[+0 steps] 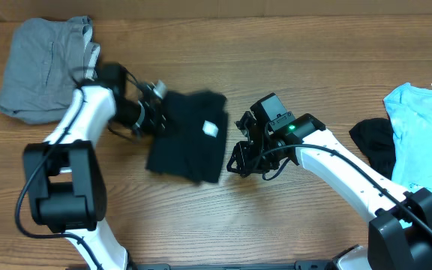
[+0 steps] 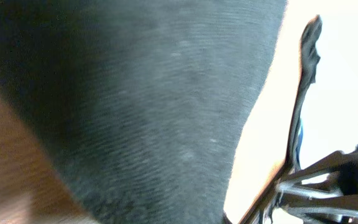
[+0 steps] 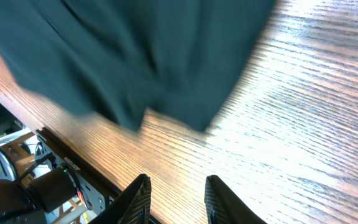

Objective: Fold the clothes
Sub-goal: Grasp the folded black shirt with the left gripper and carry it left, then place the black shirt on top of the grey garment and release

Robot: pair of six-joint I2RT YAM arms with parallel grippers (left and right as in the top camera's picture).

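Shirt (image 1: 186,142), black, is found partly folded at the centre of the overhead frame, held up off the table (image 1: 201,225) by the left gripper, its white label (image 1: 210,129) showing toward its right side. Its long axis is judged to run roughly from the top to the bottom of the frame, slightly tilted. The left gripper (image 1: 158,112) is seen at the shirt's upper-left edge, gripping the cloth. In the left wrist view the frame is filled by blurred black fabric, and that gripper is clenched on the cloth. The right gripper (image 1: 240,159) is placed just beside the shirt's lower-right edge, apart from it. In the right wrist view its fingertips (image 3: 138,196) are spread with only bare wood between them, and the shirt lies ahead at the upper left. The left arm is therefore judged the nearer, and the right would need to be advanced leftward to reach the hem. A grey garment (image 1: 43,67) is noted at upper left, and a blue garment (image 1: 426,127) and a black garment (image 1: 373,142) at the right edge, only the grey one folded.
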